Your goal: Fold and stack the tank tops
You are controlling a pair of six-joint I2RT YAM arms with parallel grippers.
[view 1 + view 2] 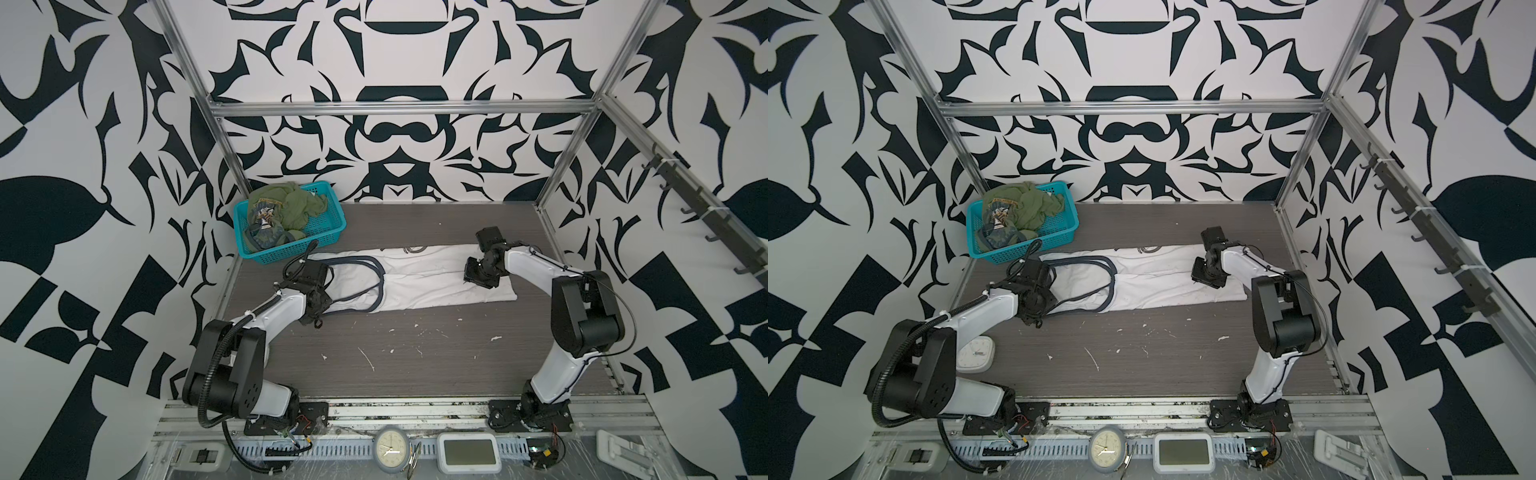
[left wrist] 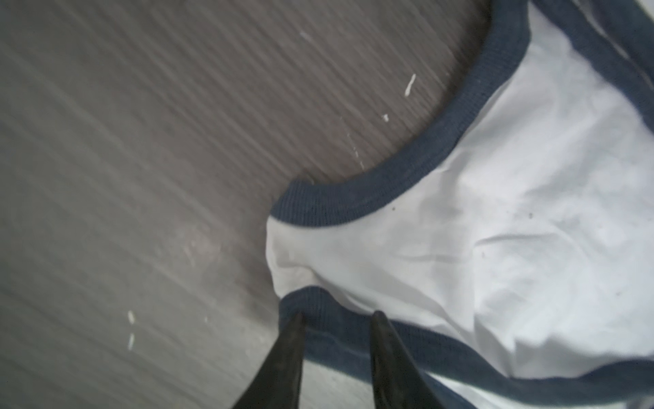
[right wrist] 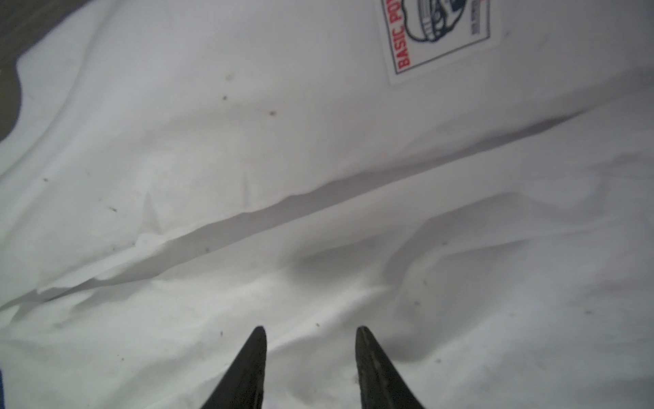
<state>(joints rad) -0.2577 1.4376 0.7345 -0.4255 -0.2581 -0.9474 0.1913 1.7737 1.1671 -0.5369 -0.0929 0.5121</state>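
In both top views the white tank top (image 1: 419, 282) (image 1: 1154, 282) lies as a long band across the table, its navy-trimmed straps toward the left. The olive green tank top (image 1: 286, 203) (image 1: 1021, 203) is bunched in the teal basket (image 1: 291, 251). In the left wrist view my left gripper (image 2: 338, 315) is open, and its fingertips (image 2: 295, 320) straddle the navy trim (image 2: 339, 209) at a strap end. In the right wrist view my right gripper (image 3: 311, 329) is open, with its tips down on plain white cloth near the hem end. A printed label (image 3: 439, 35) shows beyond it.
The basket (image 1: 1021, 251) stands at the table's back left, close to the left arm. A small square clock (image 1: 978, 353) sits by the left arm's elbow. A round clock (image 1: 390, 451) and a display (image 1: 469, 453) lie on the front rail. Metal frame posts bound the table.
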